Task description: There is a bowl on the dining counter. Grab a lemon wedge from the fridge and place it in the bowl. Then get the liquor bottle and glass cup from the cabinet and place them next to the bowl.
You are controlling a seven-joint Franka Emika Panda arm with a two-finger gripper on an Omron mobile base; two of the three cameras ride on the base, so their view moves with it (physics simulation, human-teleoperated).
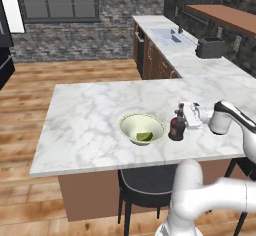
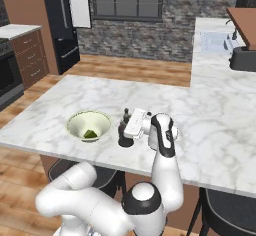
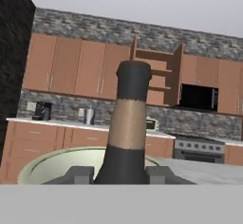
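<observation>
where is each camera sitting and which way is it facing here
Left base view: behind the arm's left, facing the dining counter; arm at lower right.
Right base view: behind its right, same counter; arm at lower left.
Hand view: on the hand, facing the liquor bottle; fingertips low.
Both base views share the bowl, bottle and gripper.

A: Where did the bowl (image 1: 142, 128) stand?
B: On the dining counter (image 1: 90, 125), near its front edge. The lemon wedge (image 1: 144, 136) lay inside the bowl.
A: And the liquor bottle (image 1: 176, 126)?
B: It stood upright just right of the bowl, on the same counter. The sink (image 1: 170, 35) was far behind the bowl.
</observation>
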